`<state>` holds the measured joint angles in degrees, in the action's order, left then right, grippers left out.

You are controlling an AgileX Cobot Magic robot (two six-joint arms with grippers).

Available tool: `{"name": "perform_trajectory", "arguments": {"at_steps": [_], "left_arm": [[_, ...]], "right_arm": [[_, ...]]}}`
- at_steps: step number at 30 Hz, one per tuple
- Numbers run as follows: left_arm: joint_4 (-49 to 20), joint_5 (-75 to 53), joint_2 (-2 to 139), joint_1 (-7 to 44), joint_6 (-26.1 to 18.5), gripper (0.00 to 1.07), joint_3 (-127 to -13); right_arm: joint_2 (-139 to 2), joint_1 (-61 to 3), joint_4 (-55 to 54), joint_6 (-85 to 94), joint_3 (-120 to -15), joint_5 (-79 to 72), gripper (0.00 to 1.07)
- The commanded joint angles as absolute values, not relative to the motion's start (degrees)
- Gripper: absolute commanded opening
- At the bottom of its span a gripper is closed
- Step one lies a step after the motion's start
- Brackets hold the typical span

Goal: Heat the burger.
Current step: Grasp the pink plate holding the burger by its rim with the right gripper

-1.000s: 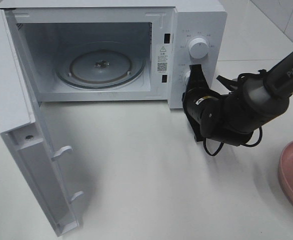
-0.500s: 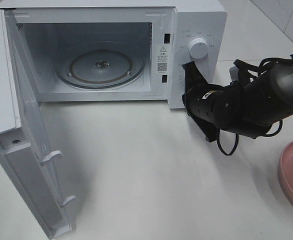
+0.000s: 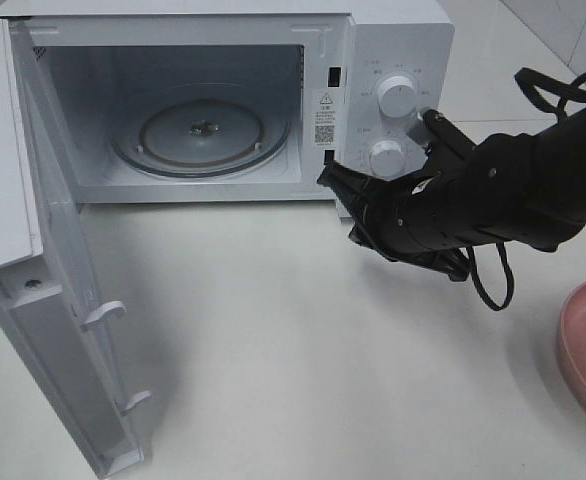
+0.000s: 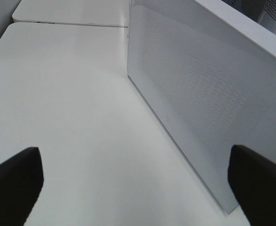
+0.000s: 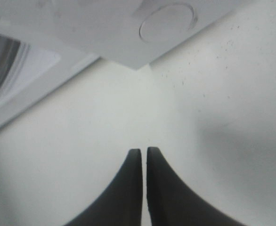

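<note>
Microwave (image 3: 393, 40) door (image 3: 43, 300) hanging open, glass turntable (image 3: 201, 135) lying bare for loading; burger showing in no view. Right gripper (image 3: 325, 178), fingers pressed together, empty, hovering at microwave's front lip; left gripper (image 4: 137, 188) gaping wide beside door.

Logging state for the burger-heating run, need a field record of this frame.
microwave: white box microwave, door swung wide open
turntable: round glass turntable, nothing on it
burger: not in view
plate: round pink plate, right table edge, partly cropped
right gripper: black, shut, empty, low by the control panel
left gripper: open, empty, over white table
</note>
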<state>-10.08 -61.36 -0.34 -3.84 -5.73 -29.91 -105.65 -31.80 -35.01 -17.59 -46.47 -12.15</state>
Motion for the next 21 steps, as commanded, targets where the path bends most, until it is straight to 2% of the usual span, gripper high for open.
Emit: {"name": "perform_trajectory", "arguments": {"at_steps": [1, 5, 8, 16, 21], "left_arm": [[-10.5, -61.6, -1.4, -3.9, -5.9, 1.00, -29.7], [-10.5, -61.6, -1.4, -3.9, -5.9, 1.00, -29.7], [-10.5, -61.6, -1.4, -3.9, -5.9, 1.00, -29.7], [-10.4, -61.6, -1.4, -3.9, -5.9, 1.00, -29.7], [-10.4, -61.6, -1.4, -3.9, -5.9, 1.00, -29.7]], "right_arm": [[-103.7, -31.4, -34.2, -6.8, -46.3, -6.0, 0.04], [-102.0, -30.7, -32.1, -1.6, -46.3, -1.1, 0.04], [-99.6, -29.2, -25.7, 0.5, -46.3, 6.2, 0.05], [-94.0, -28.1, -11.6, 0.0, -46.3, 20.5, 0.08], [-90.6, -27.6, -7.0, -2.4, -46.3, 26.5, 0.09]]}}
